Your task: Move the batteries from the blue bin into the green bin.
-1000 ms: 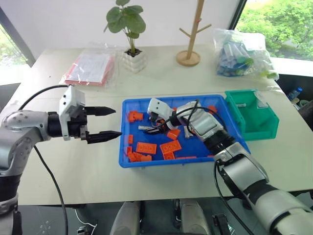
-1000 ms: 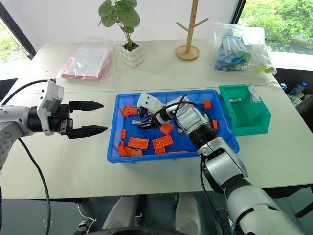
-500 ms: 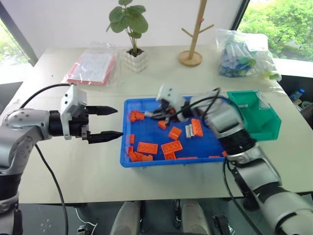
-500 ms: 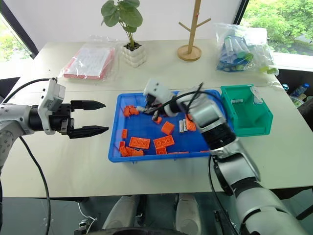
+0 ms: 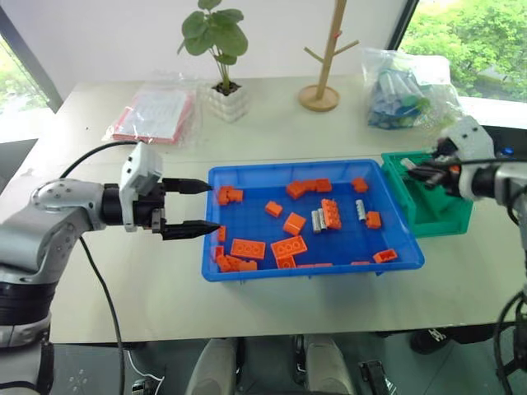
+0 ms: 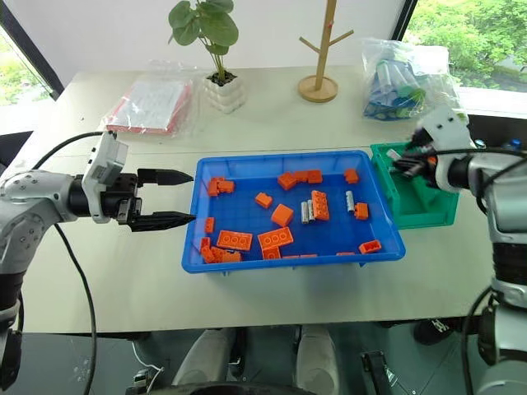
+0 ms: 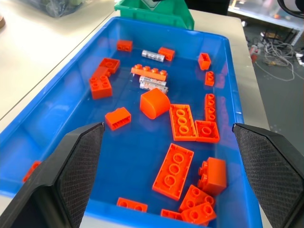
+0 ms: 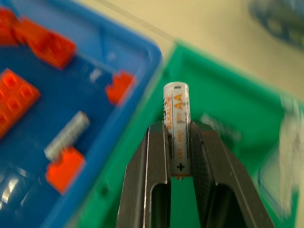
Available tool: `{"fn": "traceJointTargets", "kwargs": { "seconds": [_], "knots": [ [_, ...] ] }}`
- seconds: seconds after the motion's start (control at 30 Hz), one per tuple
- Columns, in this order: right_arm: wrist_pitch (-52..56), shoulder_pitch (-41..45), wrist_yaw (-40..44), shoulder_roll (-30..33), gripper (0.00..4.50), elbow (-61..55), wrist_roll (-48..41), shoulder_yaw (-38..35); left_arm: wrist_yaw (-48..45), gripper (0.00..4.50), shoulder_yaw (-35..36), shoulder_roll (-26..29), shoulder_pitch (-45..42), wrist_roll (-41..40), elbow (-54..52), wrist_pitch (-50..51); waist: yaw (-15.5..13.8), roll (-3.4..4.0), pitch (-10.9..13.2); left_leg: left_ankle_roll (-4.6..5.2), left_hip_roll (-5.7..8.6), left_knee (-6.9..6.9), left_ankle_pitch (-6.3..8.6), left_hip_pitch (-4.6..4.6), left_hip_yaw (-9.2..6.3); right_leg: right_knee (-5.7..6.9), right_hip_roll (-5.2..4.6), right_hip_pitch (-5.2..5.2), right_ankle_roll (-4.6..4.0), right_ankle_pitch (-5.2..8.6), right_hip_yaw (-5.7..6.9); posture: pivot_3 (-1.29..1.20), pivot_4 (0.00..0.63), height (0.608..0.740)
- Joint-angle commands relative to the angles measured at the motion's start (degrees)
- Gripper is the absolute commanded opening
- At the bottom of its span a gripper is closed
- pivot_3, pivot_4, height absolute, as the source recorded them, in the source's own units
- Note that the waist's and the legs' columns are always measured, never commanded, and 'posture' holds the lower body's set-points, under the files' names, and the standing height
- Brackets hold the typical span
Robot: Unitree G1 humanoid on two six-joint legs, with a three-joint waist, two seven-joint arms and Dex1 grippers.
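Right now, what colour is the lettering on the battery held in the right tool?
Orange lettering on a silver-white AA battery, clearest in the right wrist view.

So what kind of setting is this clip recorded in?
Probably an office or lab by large windows: a pale table holds a potted plant, a small wooden stand and bagged supplies, with greenery outside.

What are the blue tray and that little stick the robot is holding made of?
Blue tray: looks like glossy moulded plastic, with light glinting off its floor. Battery in the right end effector: likely metal under a printed silver-white wrap marked AA.
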State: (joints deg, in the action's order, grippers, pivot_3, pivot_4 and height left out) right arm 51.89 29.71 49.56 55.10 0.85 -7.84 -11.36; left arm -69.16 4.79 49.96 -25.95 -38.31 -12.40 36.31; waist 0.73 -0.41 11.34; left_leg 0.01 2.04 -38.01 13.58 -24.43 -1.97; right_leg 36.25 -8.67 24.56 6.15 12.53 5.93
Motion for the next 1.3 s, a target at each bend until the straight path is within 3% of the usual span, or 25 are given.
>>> {"fn": "traceJointTargets", "kwargs": {
  "seconds": [0.03, 0.07, 0.1, 0.13, 0.27, 0.5, 0.6, 0.7, 0.8, 0.9, 0.97, 1.07, 1.3],
  "knots": [
    [-1.7, -1.2, -3.8, -0.1, 0.08, -0.3, -0.5, -4.2, -0.5, 4.5, -0.1, -0.5, -1.7, 0.3, 0.2, -1.4, 0.0, 0.0, 0.0, 0.0, 0.0, 0.0, 0.0, 0.0, 0.02, 0.0, 0.0, 0.01, 0.0, 0.0, -0.02, 0.0, 0.15, 0.692],
    [-1.8, -1.9, -4.3, -0.4, 0.08, -0.5, -0.9, -4.5, -0.5, 4.5, -0.3, -0.7, -1.9, 0.4, 0.2, -1.4, 0.0, 0.0, 0.0, 0.0, -0.01, -0.01, 0.0, 0.0, 0.02, 0.0, 0.01, 0.01, 0.0, 0.0, -0.03, 0.0, 0.15, 0.692],
    [-1.8, -2.5, -4.6, -0.5, 1.13, -0.7, -1.2, -4.5, -0.5, 4.5, -0.3, -0.8, -2.0, 0.5, 0.2, -1.4, -0.1, 0.0, 0.0, 0.0, -0.01, -0.01, 0.0, 0.0, 0.01, 0.0, 0.01, 0.01, 0.0, 0.0, -0.03, 0.0, 0.15, 0.692],
    [-2.0, -3.0, -4.8, -0.6, 1.45, -0.9, -1.5, -4.5, -0.5, 4.5, -0.4, -0.9, -2.1, 0.5, 0.3, -1.5, -0.1, 0.0, 0.0, 0.0, -0.02, -0.01, 0.0, 0.0, 0.01, 0.0, 0.01, 0.01, -0.01, -0.01, -0.03, 0.0, 0.15, 0.692],
    [-3.3, -3.2, -4.4, 0.6, 3.52, -2.8, -2.1, -2.9, -0.6, 4.5, -0.4, -1.0, -2.4, 0.5, 0.4, -1.5, -0.1, -0.01, 0.0, 0.01, -0.01, -0.02, 0.0, -0.02, 0.0, 0.0, 0.0, 0.01, -0.01, -0.01, -0.04, 0.0, 0.15, 0.692],
    [2.8, 5.5, -2.4, -1.7, 3.52, -11.1, -9.3, 0.2, -0.4, 4.5, 0.1, -0.8, -2.1, 0.4, 0.0, -1.3, 0.1, 0.0, 0.0, 0.01, -0.03, -0.01, 0.0, -0.01, 0.01, 0.0, 0.02, 0.05, 0.0, 0.0, -0.09, 0.0, 0.15, 0.692],
    [6.9, 5.0, -1.0, -3.4, 3.52, -18.0, -13.6, 2.9, -0.2, 4.5, 0.2, -0.7, -2.0, 0.3, -0.1, -1.3, -0.2, -0.04, 0.0, 0.04, -0.07, 0.0, 0.02, -0.02, -0.05, 0.0, 0.08, 0.04, -0.01, 0.0, -0.08, 0.0, 0.15, 0.692],
    [3.7, 1.8, 2.5, -3.9, 3.52, -21.7, -16.4, 5.3, 0.0, 4.5, 0.3, -0.7, -2.1, 0.2, -0.4, -1.1, -1.0, -0.09, 0.0, 0.06, -0.01, -0.01, 0.03, -0.06, -0.06, -0.04, 0.02, 0.02, -0.03, 0.0, -0.09, 0.0, 0.15, 0.692],
    [-0.4, 1.5, 3.3, -4.9, 3.52, -18.4, -15.3, 8.7, -0.1, 4.5, 0.1, -0.6, -2.8, 0.3, 0.0, -1.1, -1.5, -0.1, 0.0, 0.09, 0.03, -0.06, 0.05, -0.07, -0.02, -0.12, -0.02, 0.02, 0.04, -0.03, -0.19, 0.0, 0.15, 0.692],
    [-3.9, 1.8, 5.1, -4.5, 4.32, -13.7, -13.6, 12.4, -0.1, 4.5, 0.0, -0.7, -3.5, 0.5, 0.5, -1.4, -1.5, -0.15, 0.1, 0.09, 0.04, -0.12, 0.05, -0.06, 0.01, -0.13, -0.01, 0.0, 0.08, -0.05, -0.24, 0.0, 0.15, 0.692],
    [-5.2, 2.1, 4.7, -4.3, 4.47, -11.4, -11.3, 15.2, 0.0, 4.5, 0.1, -0.8, -3.6, 0.7, 0.7, -1.6, -1.4, -0.16, 0.1, 0.09, 0.04, -0.12, 0.05, -0.05, 0.03, -0.12, 0.0, 0.01, 0.08, -0.06, -0.25, 0.0, 0.15, 0.692],
    [-0.7, 3.0, 2.4, -5.2, 4.47, -9.7, -10.5, 17.0, 0.6, 4.5, 0.5, -0.8, -2.7, 0.3, -0.4, -1.3, -1.4, -0.16, 0.1, 0.09, 0.02, -0.1, 0.05, -0.05, 0.08, -0.09, 0.02, 0.03, -0.03, -0.13, -0.25, 0.0, 0.15, 0.692],
    [17.1, 3.7, -3.7, -11.0, 4.47, -13.5, -17.9, 11.0, 1.6, 4.5, 1.9, -0.1, 0.1, -0.6, -2.5, -0.7, -1.4, -0.17, 0.1, 0.1, -0.01, -0.1, 0.06, -0.05, 0.0, -0.07, 0.03, 0.05, -0.04, -0.14, -0.27, 0.0, 0.15, 0.692]
  ]
}}
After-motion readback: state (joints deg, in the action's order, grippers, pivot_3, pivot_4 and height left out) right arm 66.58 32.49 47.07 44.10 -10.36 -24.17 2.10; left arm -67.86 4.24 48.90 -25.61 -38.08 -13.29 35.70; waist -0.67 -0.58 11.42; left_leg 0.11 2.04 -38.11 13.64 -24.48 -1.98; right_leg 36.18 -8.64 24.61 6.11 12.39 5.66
